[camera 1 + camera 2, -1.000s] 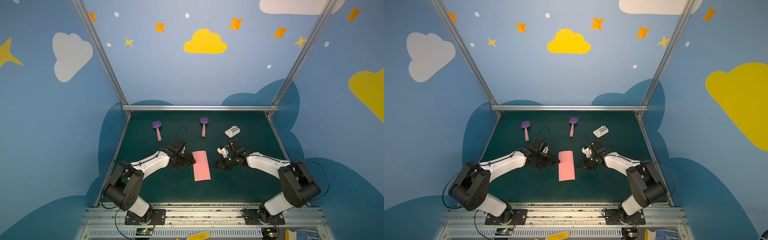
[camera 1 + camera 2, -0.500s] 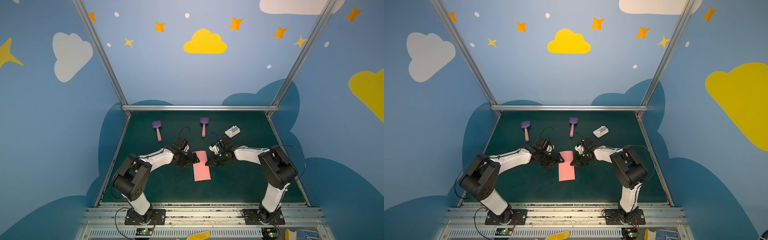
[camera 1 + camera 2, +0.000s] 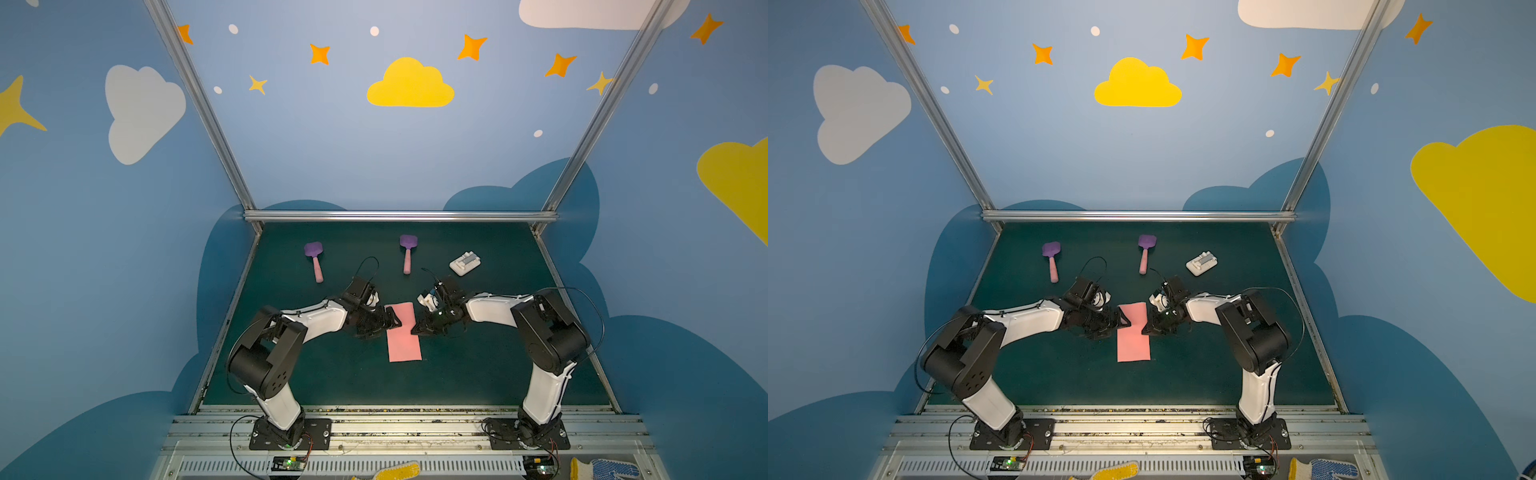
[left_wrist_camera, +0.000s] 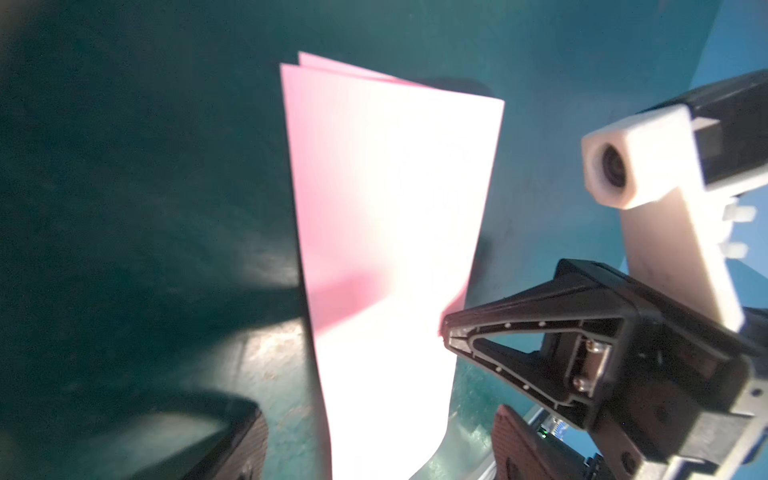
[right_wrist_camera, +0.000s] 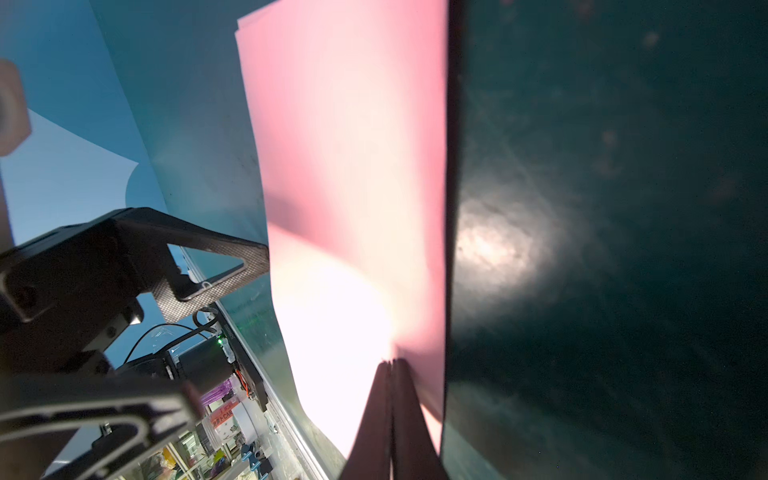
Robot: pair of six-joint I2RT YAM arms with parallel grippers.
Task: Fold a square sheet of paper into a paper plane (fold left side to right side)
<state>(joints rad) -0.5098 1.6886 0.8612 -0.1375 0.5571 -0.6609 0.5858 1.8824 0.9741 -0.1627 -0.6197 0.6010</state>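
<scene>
Square sheet of paper (image 3: 403, 332) lies flat mid-table on the green mat (image 3: 498, 365) as a narrow pink rectangle, long axis near to far. It looks folded in half. The left wrist view shows two layers at one corner (image 4: 293, 62), slightly offset.

Left gripper (image 3: 392, 326) sits low at the sheet's left edge, far half, with its jaws spread wide. Its fingers (image 4: 245, 440) straddle the paper without pinching it. My guess is it's staged to take an edge or just let one go.

Right gripper (image 3: 415, 330) is at the right edge, directly opposite. Its tips (image 5: 390, 365) are pressed together with nothing between them and rest on top of the paper. This is probably pinning the sheet or pressing the fold so it doesn't slide on the mat.

Both arms come in from the sides, which leaves the near half of the sheet uncovered.

Two purple spatulas (image 3: 314, 259) (image 3: 408, 251) and a white block (image 3: 464, 262) sit at the far side, well apart from the paper and not in play.

No nose folds or wings are visible, so the plane is at an early stage.
</scene>
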